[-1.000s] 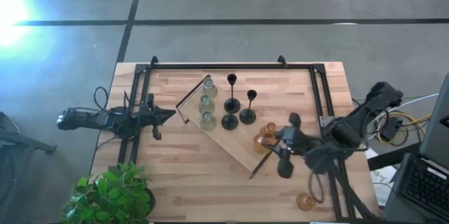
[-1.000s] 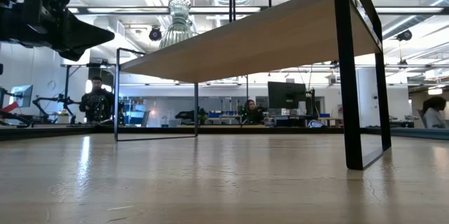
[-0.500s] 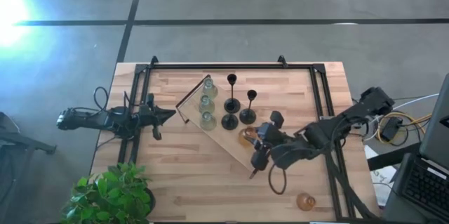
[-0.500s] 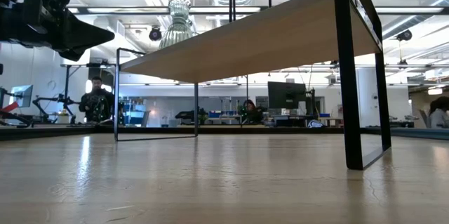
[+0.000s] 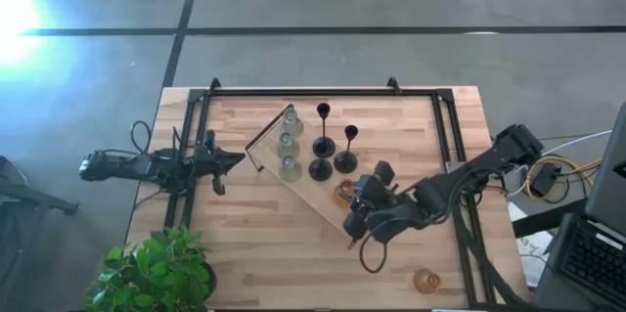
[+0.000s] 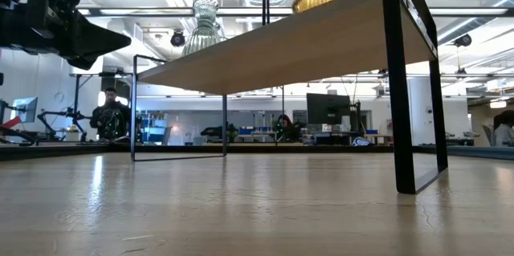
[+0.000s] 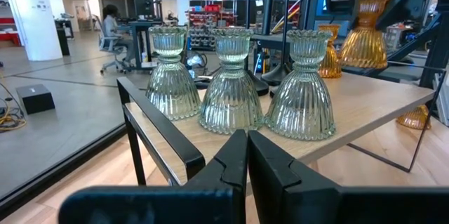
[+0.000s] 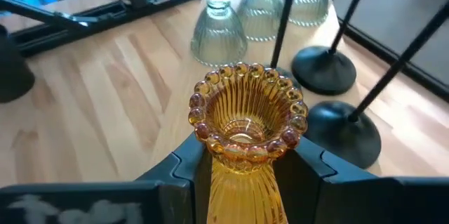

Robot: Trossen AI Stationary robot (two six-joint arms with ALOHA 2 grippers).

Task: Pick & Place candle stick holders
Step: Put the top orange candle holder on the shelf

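Right gripper point(image 8: 242, 164) is pinching an amber glass holder point(image 8: 245, 129) over the wooden board point(image 5: 318, 204); left gripper point(image 7: 245, 175) sits pressed together at the counter's left. Risk: it clips the black holders point(image 8: 337, 129) just beside it and topples one.

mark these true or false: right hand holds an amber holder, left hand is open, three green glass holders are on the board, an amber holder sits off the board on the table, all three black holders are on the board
1. The right hand holds an amber holder: true.
2. The left hand is open: false, its fingers are shut together and hold nothing.
3. Three green glass holders stand on the wooden board: true.
4. One amber holder sits on the table, off the board: true.
5. Three black holders stand on the board: true.
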